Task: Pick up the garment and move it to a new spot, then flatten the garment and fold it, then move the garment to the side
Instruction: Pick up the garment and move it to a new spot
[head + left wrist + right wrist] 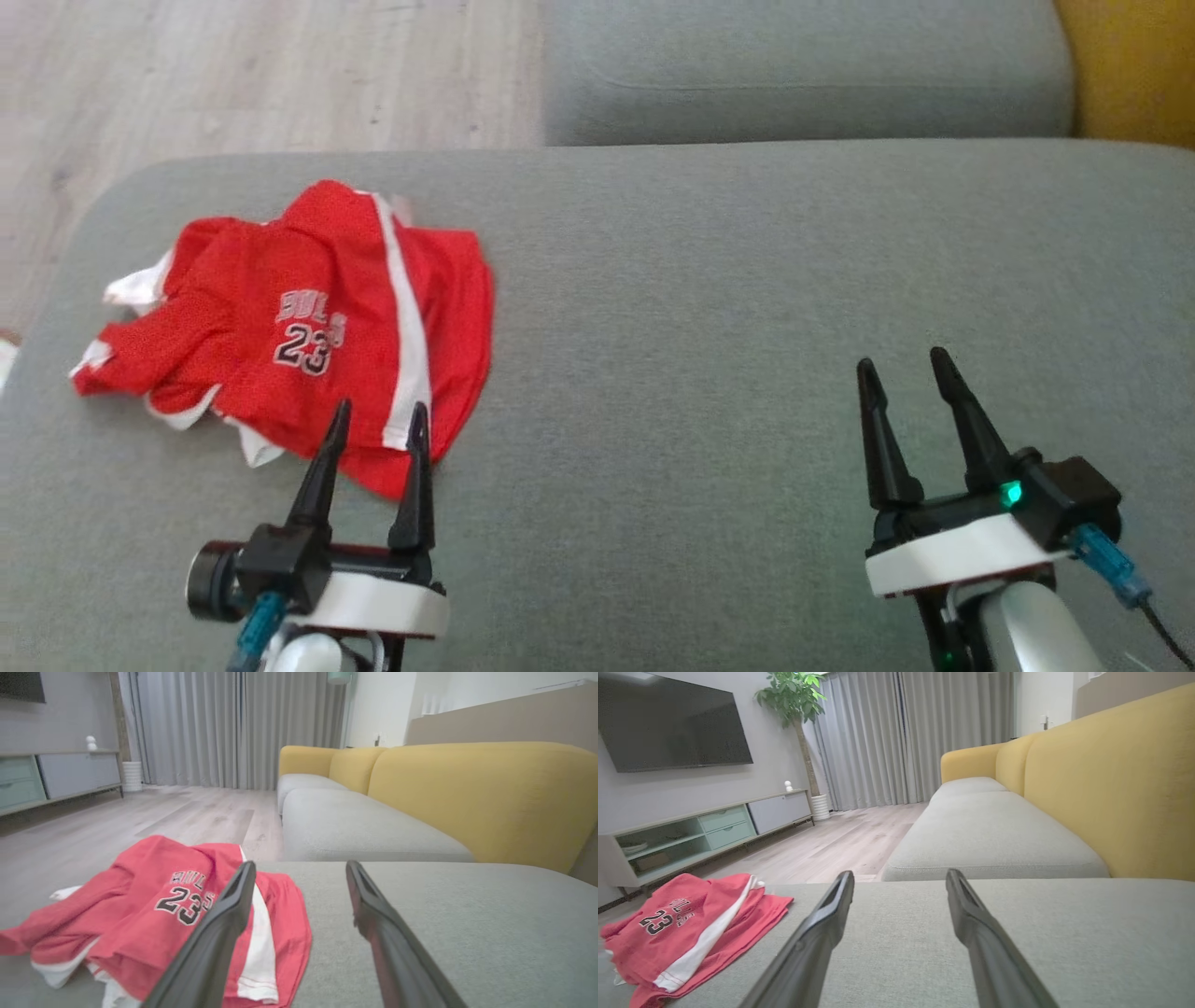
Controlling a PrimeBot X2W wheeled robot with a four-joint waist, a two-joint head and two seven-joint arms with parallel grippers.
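**Red garment lies at the left of the grey cushion, both pairs of fingers spread**

At the far left, in the head view, the garment [308, 327] lies crumpled on the grey cushion [700, 308], close to its left rounded edge. It is a red jersey with white trim, one white stripe and the number 23 facing up. Behind it, the pale wooden floor [233, 75] is visible.

Just at the near edge of the garment are the left fingers [414, 485]. They are spread apart and hold nothing. Their tips overlap the red hem in the picture, but I cannot tell whether they touch the cloth. In the left wrist view one finger [219, 933] crosses in front of the garment [154, 905], and the other stands over bare cushion.

Further right the cushion is plain grey fabric. The right fingers [882, 439] are there, well apart from the garment, also spread and holding nothing. In the right wrist view the garment [691, 933] lies far to the side of them.

At the far right corner a yellow backrest [1130, 65] shows behind a second grey seat [803, 65].
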